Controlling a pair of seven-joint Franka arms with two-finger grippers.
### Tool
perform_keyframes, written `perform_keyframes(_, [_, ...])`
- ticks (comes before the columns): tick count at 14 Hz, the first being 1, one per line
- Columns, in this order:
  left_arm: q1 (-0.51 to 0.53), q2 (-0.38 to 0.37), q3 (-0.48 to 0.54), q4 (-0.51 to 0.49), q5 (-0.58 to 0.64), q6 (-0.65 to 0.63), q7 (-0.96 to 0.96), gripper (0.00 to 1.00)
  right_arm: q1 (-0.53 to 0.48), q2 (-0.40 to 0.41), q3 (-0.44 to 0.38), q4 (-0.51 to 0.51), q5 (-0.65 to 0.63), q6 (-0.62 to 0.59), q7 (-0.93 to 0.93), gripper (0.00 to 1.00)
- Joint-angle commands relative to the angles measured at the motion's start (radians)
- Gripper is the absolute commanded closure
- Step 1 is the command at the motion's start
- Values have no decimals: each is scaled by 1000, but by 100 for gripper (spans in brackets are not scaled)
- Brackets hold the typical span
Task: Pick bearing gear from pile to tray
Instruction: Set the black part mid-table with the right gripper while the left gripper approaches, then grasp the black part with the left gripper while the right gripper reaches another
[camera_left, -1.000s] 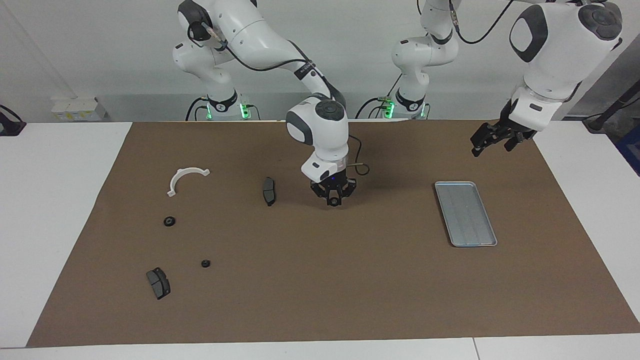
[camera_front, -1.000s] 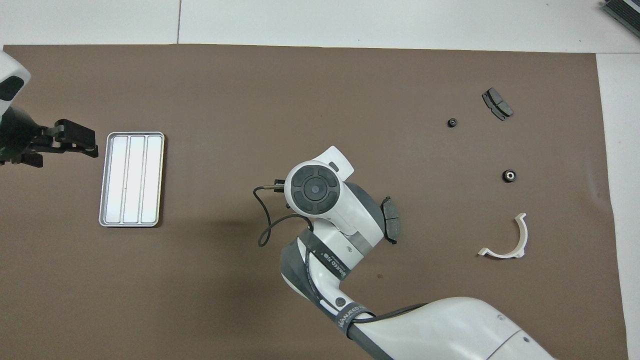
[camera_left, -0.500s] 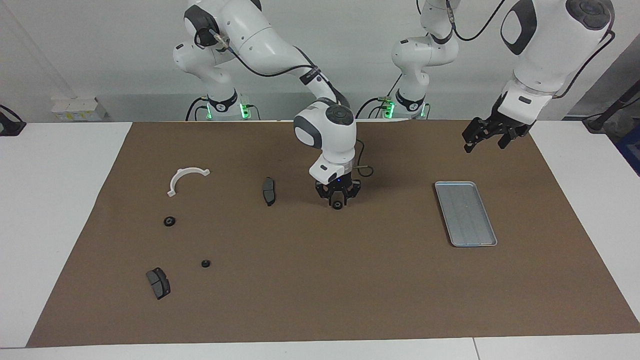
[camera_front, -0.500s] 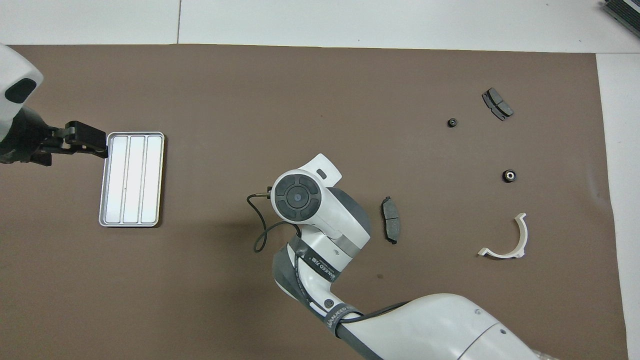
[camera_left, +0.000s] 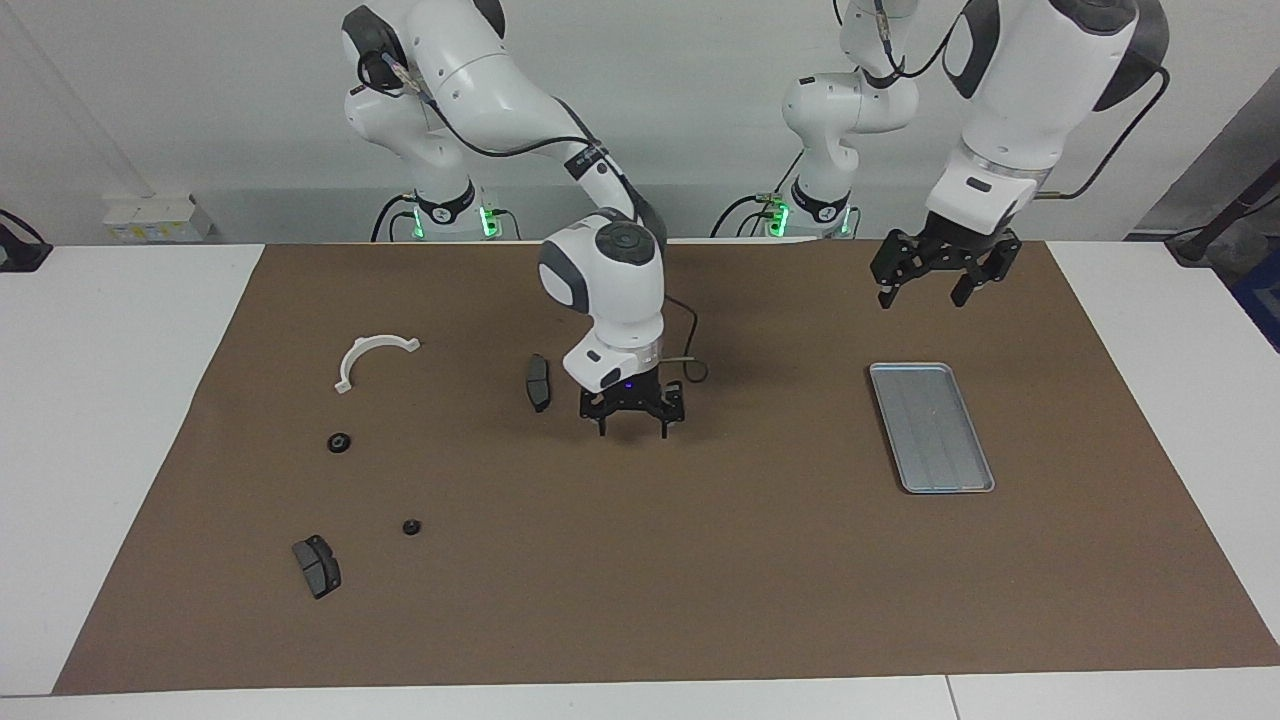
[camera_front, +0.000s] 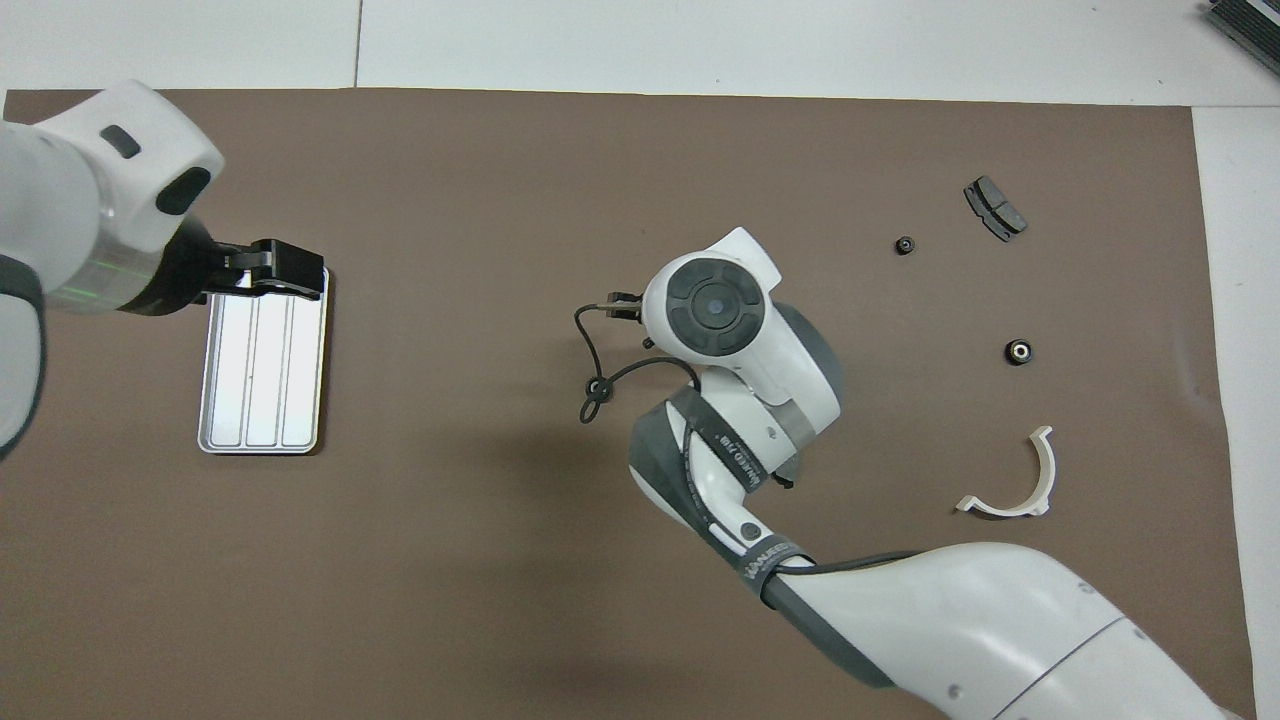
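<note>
Two black rings lay toward the right arm's end of the mat: one (camera_left: 339, 442) near the white bracket (camera_left: 368, 358), one (camera_left: 410, 527) farther from the robots. Two brake pads showed, one (camera_left: 317, 565) farthest from the robots, one (camera_left: 538, 381) just beside the right gripper (camera_left: 632, 428), which hung low over bare mat, jaws spread and empty. One tray (camera_left: 983, 478) lay empty; the left gripper (camera_left: 921, 290) hovered by its end farther from the robots, jaws spread

Matt brown paper-like mat (camera_left: 640, 580) covers the table; tray (camera_left: 933, 427) is ridged, satin silver metal; bracket (camera_left: 372, 357) smooth white plastic; arm shells (camera_left: 610, 265) glossy white plastic.
</note>
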Motion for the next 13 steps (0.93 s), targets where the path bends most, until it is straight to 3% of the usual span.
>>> perform_keyframes(1, [-104,-76,12,-150,3,116,-82,0,-91,-63,15,-26,-14,-27,-72,0])
perform_keyframes(4, [-199,-47,13,-183,5,163,-140,0,-168,-142,17,-134,-1,-24,-182,0])
perform_keyframes(7, [-268,48,13,-199,6,285,-227,0,-266,-192,18,-216,2,-19,-318,0])
perform_keyframes(11, [-316,105,13,-242,12,416,-258,0,-414,-214,18,-274,123,-11,-616,0])
perform_keyframes(13, [-357,181,18,-235,15,445,-278,0,-479,-212,17,-300,130,24,-695,0])
